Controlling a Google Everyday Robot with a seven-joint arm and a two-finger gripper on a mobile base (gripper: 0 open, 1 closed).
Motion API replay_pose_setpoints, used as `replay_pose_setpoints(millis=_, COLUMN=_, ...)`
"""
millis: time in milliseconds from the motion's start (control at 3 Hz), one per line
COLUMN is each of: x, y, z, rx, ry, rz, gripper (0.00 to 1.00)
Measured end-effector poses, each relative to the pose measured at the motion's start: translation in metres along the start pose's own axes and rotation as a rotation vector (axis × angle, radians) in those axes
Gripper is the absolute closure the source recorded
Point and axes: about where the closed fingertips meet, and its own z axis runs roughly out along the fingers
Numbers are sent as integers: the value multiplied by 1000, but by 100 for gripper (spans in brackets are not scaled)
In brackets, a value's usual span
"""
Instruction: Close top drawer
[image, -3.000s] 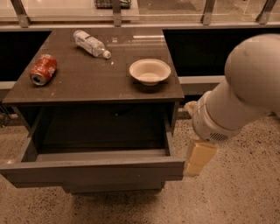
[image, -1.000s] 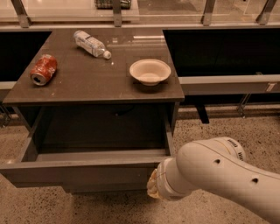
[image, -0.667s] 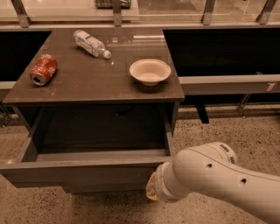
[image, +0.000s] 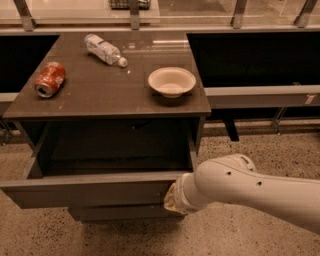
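Dark brown tabletop (image: 100, 97), faint specks on it.
Red soda can (image: 49, 79) on its side at left edge, open end facing front-left.
Clear plastic bottle (image: 104, 49) lying at back, white cap pointing front-right, well apart from can.
Pale bowl (image: 171, 81) upright, right side, near tabletop edge; contents cannot tell.
Metal railing posts (image: 134, 15) along rear.
Grey ledge (image: 260, 95) at right, dark recess above it.
Speckled floor (image: 250, 145); gripper (image: 169, 200) low above it, at cabinet's front right.
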Motion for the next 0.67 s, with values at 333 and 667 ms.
replay_pose_setpoints(millis=333, x=6, y=-35, z=2, rx=42, ry=-14, rz=3, gripper=100)
replay_pose_setpoints(millis=667, x=6, y=-42, z=3, rx=50, ry=-15, rz=2, gripper=100)
